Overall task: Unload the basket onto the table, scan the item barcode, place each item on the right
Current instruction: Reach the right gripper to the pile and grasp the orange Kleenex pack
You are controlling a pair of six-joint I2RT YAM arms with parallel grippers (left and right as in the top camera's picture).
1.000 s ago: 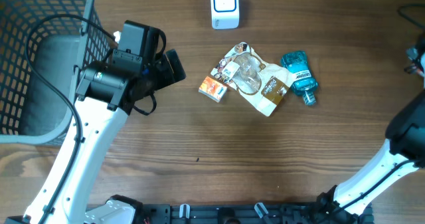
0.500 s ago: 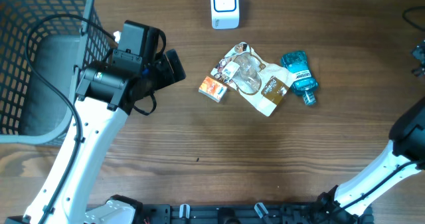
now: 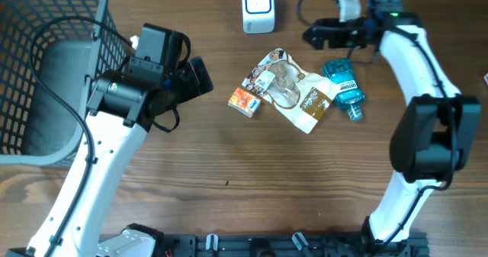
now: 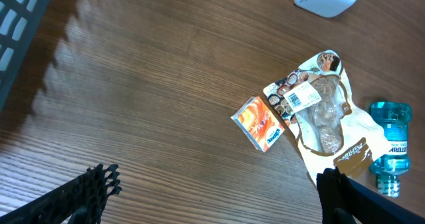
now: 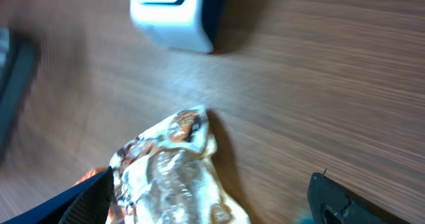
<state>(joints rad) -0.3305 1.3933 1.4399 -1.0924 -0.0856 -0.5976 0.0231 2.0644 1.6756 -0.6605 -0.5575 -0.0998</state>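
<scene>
The pouch (image 3: 290, 89) is lying flat on the table (image 3: 229, 158), near the middle, with its barcode label (image 4: 302, 96) facing up at the end nearer the scanner (image 3: 258, 7). An orange box (image 3: 245, 101) is sitting just beside the pouch's left edge, and a blue bottle (image 3: 345, 85) is lying along its right edge. The scanner is standing at the far edge of the table, apart from all three.

The left arm (image 3: 114, 135) is reaching in from beside the basket (image 3: 46, 74). Its jaws are standing wide open and gripping nothing. They are pointing toward the box, which is lying near them but not touching. In the left wrist view, the box (image 4: 260, 122), pouch (image 4: 319, 117) and bottle (image 4: 390, 147) are all sitting ahead of the two fingertips, not between them.

The right arm (image 3: 415, 66) is reaching over the far side of the table. Its jaws are lying between the scanner and the bottle, just beyond the pouch's far end. They are also standing wide apart and empty. The right wrist view is blurred, but the pouch (image 5: 172, 171) is showing in the gap between the fingertips, clear of both, with the scanner (image 5: 174, 14) further ahead.
</scene>
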